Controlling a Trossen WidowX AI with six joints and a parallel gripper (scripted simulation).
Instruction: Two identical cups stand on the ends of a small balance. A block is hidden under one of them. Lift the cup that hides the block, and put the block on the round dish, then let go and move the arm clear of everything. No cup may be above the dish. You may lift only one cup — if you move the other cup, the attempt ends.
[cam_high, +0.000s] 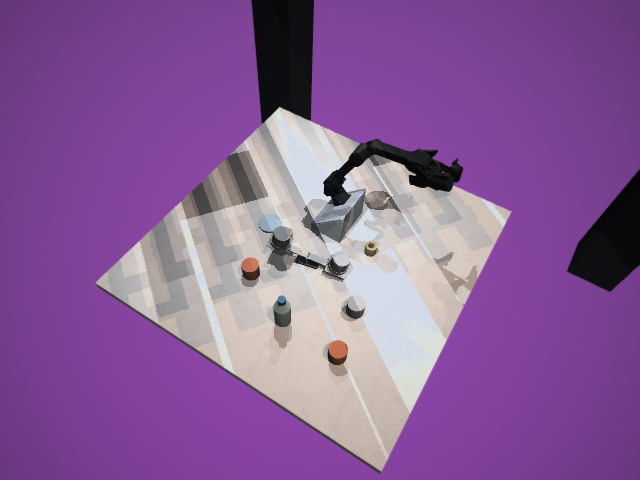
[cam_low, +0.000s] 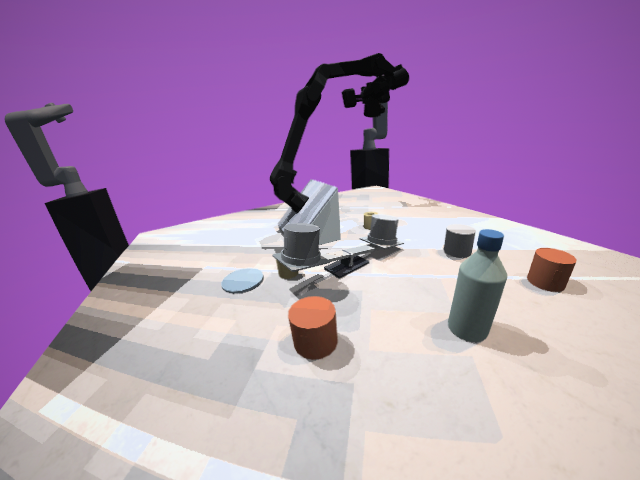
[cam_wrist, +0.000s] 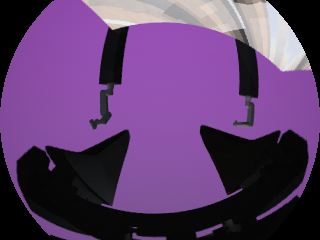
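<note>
The block named in the task cannot be seen as such. A small yellowish-brown shape shows under the pan beneath the nearer grey cup (cam_low: 301, 243) in the exterior view, and it may be the block, though too little of it shows to be sure. That cup stands left of centre in the frame, on the raised end of the balance (cam_low: 347, 257). The second grey cup (cam_low: 383, 229) sits on the other end, further back and to the right. In the top view the same pair appear as the left cup (cam_high: 281, 236) and the right cup (cam_high: 339, 262), with the dark beam (cam_high: 310, 259) between them. The round dish (cam_high: 269, 223), pale blue, lies just to the upper left of the left cup, nearly touching it in that view.

Nothing in any view carries readable writing or a label.

The black arm (cam_high: 361, 155) rises from a grey wedge-shaped base (cam_high: 338, 227) near the middle of the table (cam_high: 155, 279) and reaches toward the upper right of the top view, past the table's far edge. Its gripper (cam_high: 454, 170) hangs over the purple background, well apart from both cups. In the wrist view the two fingers stand wide apart with only purple between them, and a strip of table top is cut off along the upper rim.

Elsewhere stand two orange cylinders (cam_low: 312, 327) (cam_low: 551, 268), a grey-green bottle (cam_low: 476, 294) with a blue cap (cam_low: 490, 239), a loose grey cylinder (cam_low: 459, 241) and a small yellow spool (cam_high: 370, 248).
</note>
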